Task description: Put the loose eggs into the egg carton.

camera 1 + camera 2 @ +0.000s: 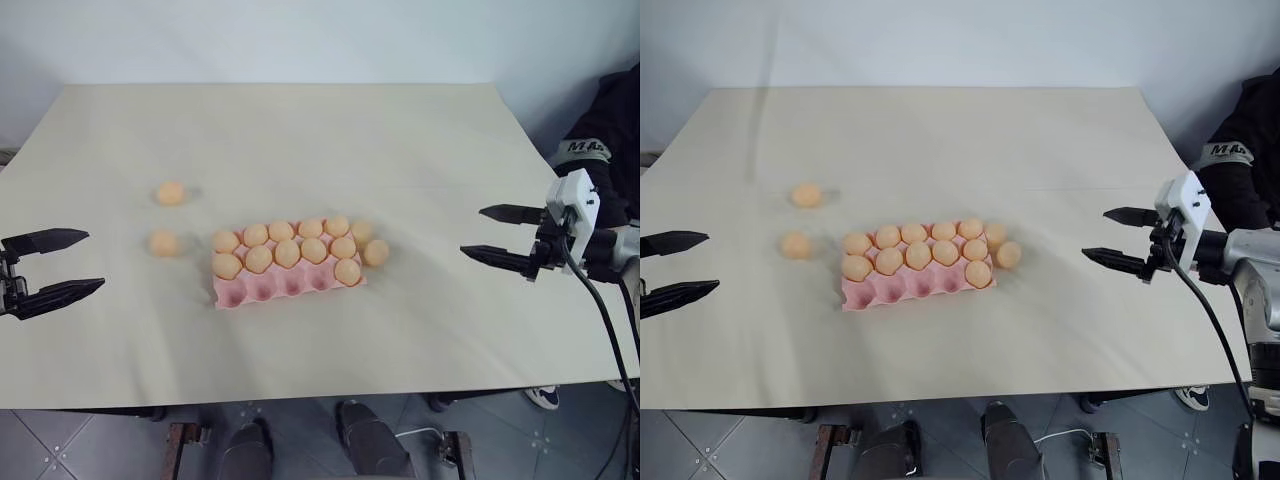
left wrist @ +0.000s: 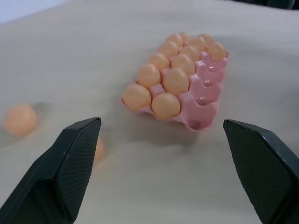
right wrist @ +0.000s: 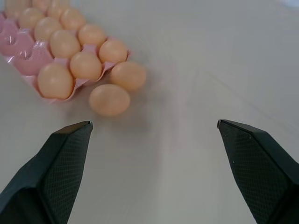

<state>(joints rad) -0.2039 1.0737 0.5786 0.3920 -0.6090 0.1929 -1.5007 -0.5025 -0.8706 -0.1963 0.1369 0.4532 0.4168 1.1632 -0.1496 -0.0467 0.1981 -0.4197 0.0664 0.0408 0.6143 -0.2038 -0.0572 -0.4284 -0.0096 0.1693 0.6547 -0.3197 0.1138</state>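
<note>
The pink egg carton lies mid-table, its back and middle rows full and one egg in the front row's right end cup. Two loose eggs rest on the table left of the carton. Two more touch or nearly touch its right end, and show as loose eggs in the right wrist view. My left gripper hovers open at the left, pointing toward the nearer left egg. My right gripper is open to the right of the carton, empty.
The beige table reaches to a white wall at the back, and its front edge is close to me. A person's dark sleeve stands at the far right edge. A black cable hangs from my right wrist.
</note>
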